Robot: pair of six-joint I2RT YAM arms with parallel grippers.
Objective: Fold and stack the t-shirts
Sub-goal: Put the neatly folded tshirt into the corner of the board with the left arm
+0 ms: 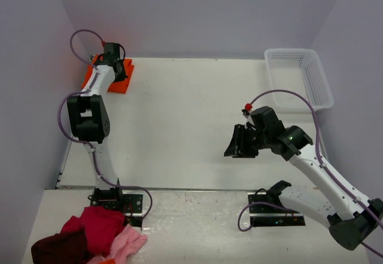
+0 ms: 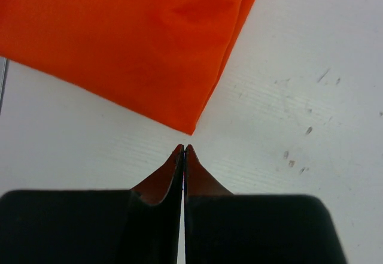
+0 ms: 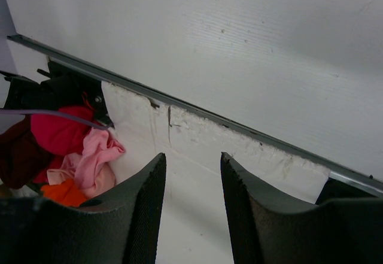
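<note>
A folded bright orange t-shirt [image 1: 119, 78] lies at the far left corner of the table. In the left wrist view it fills the upper left [image 2: 131, 36], its near corner just ahead of my fingertips. My left gripper [image 1: 117, 66] [image 2: 183, 149] is shut and empty, just clear of that corner. My right gripper [image 1: 239, 141] [image 3: 192, 159] is open and empty, held above the right middle of the table. A scrap of orange cloth [image 3: 63, 192] shows in the clothes pile in the right wrist view.
A pile of red, maroon and pink clothes [image 1: 90, 237] [image 3: 66, 150] lies on the near ledge by the left arm's base. A white mesh basket [image 1: 299, 75] stands at the back right. Purple walls close in the table on three sides.
</note>
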